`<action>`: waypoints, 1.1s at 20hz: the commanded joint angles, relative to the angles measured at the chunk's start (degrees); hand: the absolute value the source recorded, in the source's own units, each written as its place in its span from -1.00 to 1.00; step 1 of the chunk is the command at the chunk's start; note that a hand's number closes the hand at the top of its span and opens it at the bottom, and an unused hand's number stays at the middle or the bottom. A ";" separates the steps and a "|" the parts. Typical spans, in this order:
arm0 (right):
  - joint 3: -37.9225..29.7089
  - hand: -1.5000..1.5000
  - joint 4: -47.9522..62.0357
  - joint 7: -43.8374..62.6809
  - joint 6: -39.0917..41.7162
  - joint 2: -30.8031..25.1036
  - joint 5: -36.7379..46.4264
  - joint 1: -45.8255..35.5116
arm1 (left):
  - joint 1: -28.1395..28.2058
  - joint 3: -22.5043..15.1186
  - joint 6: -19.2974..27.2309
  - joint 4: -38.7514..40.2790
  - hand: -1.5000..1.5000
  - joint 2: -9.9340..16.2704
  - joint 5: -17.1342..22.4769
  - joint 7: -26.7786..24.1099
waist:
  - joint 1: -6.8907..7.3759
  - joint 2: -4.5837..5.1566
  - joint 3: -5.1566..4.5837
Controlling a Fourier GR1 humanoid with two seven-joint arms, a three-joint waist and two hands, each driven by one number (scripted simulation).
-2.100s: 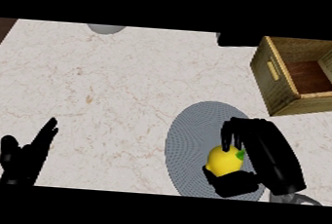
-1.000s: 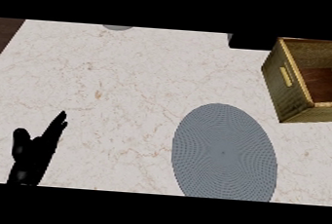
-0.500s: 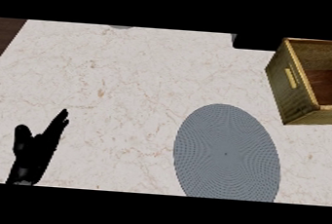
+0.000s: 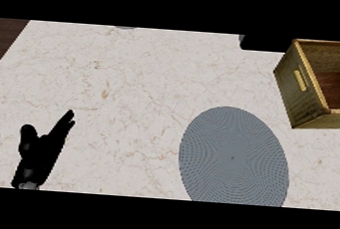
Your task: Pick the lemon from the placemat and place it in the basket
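Marble counter (image 4: 131,84), pale and veined. Near its front-left corner the left hand (image 4: 41,152) rests, fingers straight and relaxed, holding nothing. Further right, toward the front edge, lies the grey round placemat (image 4: 233,156) — bare, no lemon on it. At the counter's right edge sits the wooden basket (image 4: 308,86); no lemon shows inside. Right hand out of view — lemon unlocated. Risk: if carried unseen, it could miss the basket's opening.
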 commanded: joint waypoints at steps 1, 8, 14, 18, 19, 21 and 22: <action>-2.39 1.00 5.42 -2.84 -3.26 0.40 -1.43 0.71 | 2.83 1.36 -1.90 3.62 0.00 1.07 1.18 0.75 | -0.19 0.32 -0.66; -3.11 1.00 16.45 -13.54 -4.25 -3.24 -1.83 2.27 | 1.91 0.87 -2.82 3.19 0.00 0.84 0.96 2.30 | -0.02 0.46 -0.63; 3.38 1.00 17.57 -18.44 -9.36 -5.93 9.05 8.14 | 1.22 0.30 -0.22 3.88 0.00 -1.49 -0.45 2.30 | -0.28 0.63 -0.65; 4.64 -1.00 22.48 -25.38 -7.30 -9.15 9.34 8.72 | 0.33 0.79 -1.53 5.41 0.00 -0.59 -0.48 2.05 | -0.33 0.58 -0.64; 4.42 -1.00 23.12 -25.17 -7.90 -10.32 9.40 6.88 | 2.32 0.35 -0.88 4.85 0.00 -1.09 -1.59 0.00 | -0.10 0.45 -0.66; 1.85 -1.00 23.68 -30.51 -8.52 -10.80 7.71 11.50 | 4.71 0.31 -1.78 5.51 0.00 -1.82 -0.76 -1.98 | -0.53 0.37 -0.63; 2.57 -1.00 27.10 -28.88 -8.64 -12.50 8.42 6.45 | -0.01 2.46 -2.67 4.63 0.00 0.66 0.68 2.71 | -0.04 0.50 -0.64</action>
